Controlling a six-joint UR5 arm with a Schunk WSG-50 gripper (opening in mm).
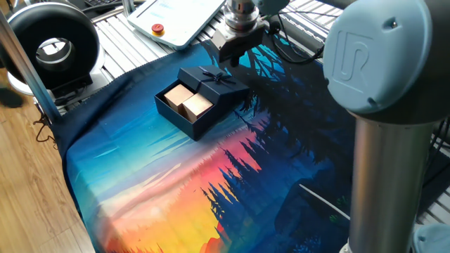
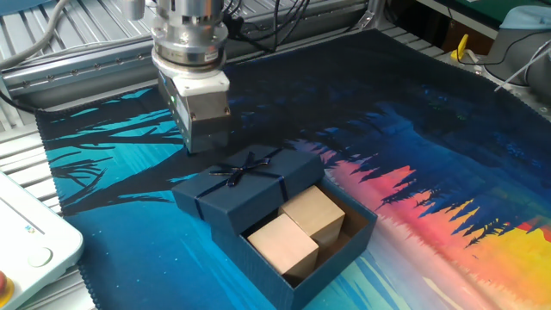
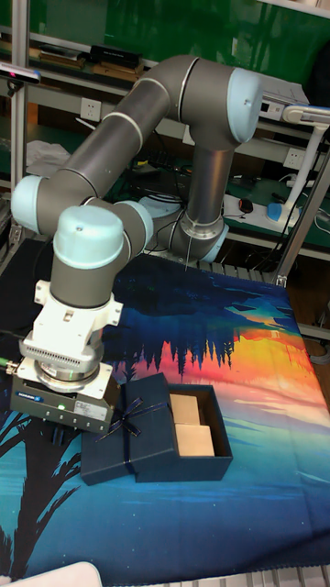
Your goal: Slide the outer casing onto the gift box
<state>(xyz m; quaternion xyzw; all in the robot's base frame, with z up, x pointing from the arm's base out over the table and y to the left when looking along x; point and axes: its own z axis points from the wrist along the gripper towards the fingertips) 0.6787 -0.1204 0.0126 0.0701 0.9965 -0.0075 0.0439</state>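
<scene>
Nearest in the other fixed view sits the gift box (image 2: 331, 250), a dark navy square cardboard tray on the printed sunset cloth (image 2: 448, 172), with two tan kraft blocks (image 2: 297, 228) showing in its open half. The outer casing (image 2: 250, 188), a dark navy square cardboard cover with a thin dark ribbon bow (image 2: 245, 168) on top, sits partway over the tray's far half, covering roughly half of it.

Behind it hangs the grey two-finger gripper (image 2: 207, 145), just beside the casing's far edge and holding nothing. Its fingertips are hidden by the body and dark against the cloth, so I cannot tell how far apart they stand.

The likely risk: a push from behind set too high would ride over the lid or snag the bow; set off-centre, it would skew the casing and jam it on the tray walls, or drag the whole box across the cloth, which may wrinkle.

Farther off lie a white teach pendant with a red button (image 1: 169, 17) and a black round ring-shaped device (image 1: 53, 42), both well clear of the sliding path.
</scene>
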